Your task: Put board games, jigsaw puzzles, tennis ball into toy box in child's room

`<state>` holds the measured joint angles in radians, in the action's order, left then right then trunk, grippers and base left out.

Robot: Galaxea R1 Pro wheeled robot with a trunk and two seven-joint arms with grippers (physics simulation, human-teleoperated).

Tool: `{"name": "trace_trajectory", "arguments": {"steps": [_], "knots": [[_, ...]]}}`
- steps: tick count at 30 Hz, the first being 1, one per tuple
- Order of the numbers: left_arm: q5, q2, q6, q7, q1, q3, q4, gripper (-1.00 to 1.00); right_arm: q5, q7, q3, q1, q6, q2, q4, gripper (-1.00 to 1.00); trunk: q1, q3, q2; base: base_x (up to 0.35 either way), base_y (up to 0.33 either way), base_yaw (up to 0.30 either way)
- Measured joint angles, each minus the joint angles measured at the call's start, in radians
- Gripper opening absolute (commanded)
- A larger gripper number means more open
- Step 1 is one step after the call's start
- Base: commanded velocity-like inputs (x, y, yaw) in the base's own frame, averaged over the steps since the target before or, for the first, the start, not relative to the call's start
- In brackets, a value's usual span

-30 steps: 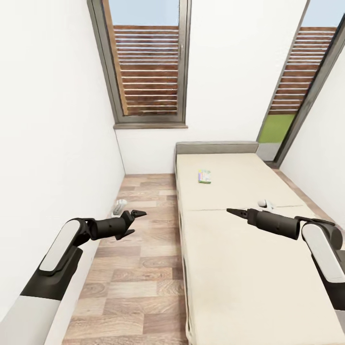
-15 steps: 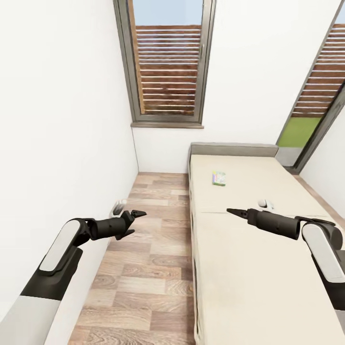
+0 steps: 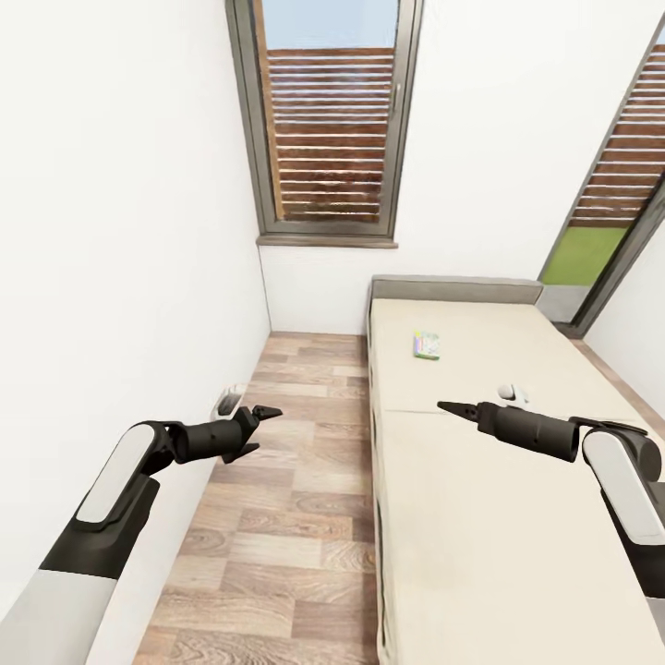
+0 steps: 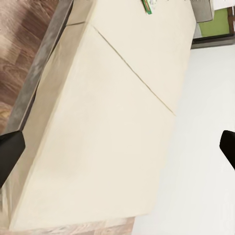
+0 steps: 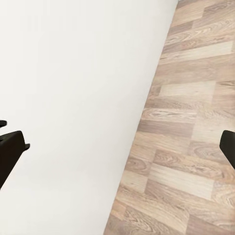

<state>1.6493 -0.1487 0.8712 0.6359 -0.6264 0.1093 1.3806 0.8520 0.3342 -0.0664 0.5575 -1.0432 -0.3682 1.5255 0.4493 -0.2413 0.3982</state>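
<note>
A small flat board game (image 3: 426,344) with a green and white print lies on the beige mattress of the bed (image 3: 480,517), toward the grey headboard. The same board game (image 4: 149,5) appears in the left wrist view, at the far end of the bed (image 4: 98,137). My left gripper (image 3: 261,429) hovers open over the wood floor, left of the bed. My right gripper (image 3: 453,409) hangs open above the mattress, well short of the game. In the wrist views each gripper (image 4: 117,152) (image 5: 117,147) has its fingertips wide apart with nothing between them.
A white wall (image 3: 120,231) runs close along my left arm. A strip of wood floor (image 3: 296,517) lies between wall and bed. A tall window (image 3: 328,120) is ahead. A small white part of my right arm shows over the mattress.
The whole picture has shifted right, so the camera has turned left. Both arms hold the same pose and both grippers stay open.
</note>
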Motion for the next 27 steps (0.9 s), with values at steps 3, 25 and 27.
{"name": "trace_trajectory", "arguments": {"steps": [3, 25, 27], "knots": [[-0.001, 0.0, 0.0, 0.0, 0.0, 0.0, -0.002, 1.0, 0.0, 0.0, 0.0, 0.0, 0.0, 0.0, 0.0, 1.0, 0.0, 0.0, 0.0, 0.169, 0.066, 0.009], [-0.019, 0.001, 0.001, 0.0, 0.0, 0.0, -0.005, 1.0, 0.001, 0.001, -0.004, 0.0, 0.0, 0.0, 0.001, 1.0, 0.0, 0.0, 0.0, 0.057, 0.021, 0.002], [-0.019, 0.001, 0.001, 0.0, 0.0, 0.0, -0.005, 1.0, 0.001, 0.001, -0.004, 0.0, 0.0, 0.0, 0.001, 1.0, 0.0, 0.0, 0.0, 0.008, 0.003, 0.0]]}}
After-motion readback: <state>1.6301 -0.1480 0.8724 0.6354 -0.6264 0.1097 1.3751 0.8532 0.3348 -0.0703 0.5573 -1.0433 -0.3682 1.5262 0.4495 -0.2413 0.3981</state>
